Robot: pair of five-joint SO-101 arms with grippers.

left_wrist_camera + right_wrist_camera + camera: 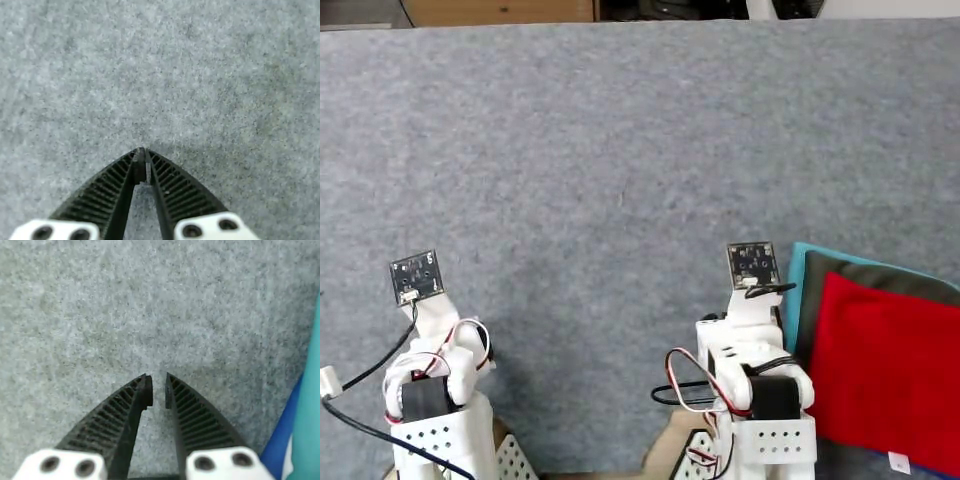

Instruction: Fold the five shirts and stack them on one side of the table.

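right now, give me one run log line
left jaws: shut, empty | right jaws: slightly open, empty | folded cloth shirt stack, red on top: beside right arm

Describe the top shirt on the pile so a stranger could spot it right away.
On the grey table, find the stack of folded shirts beside the right arm. The top one is red, and the shirts under it show just dark grey, teal and blue edges.

Nothing legible anywhere. One small white tag (898, 462) sits at the near edge of the stacked shirts (885, 370), off to the outer side of the right gripper (158, 387) and well behind it. Its print is too small to read.
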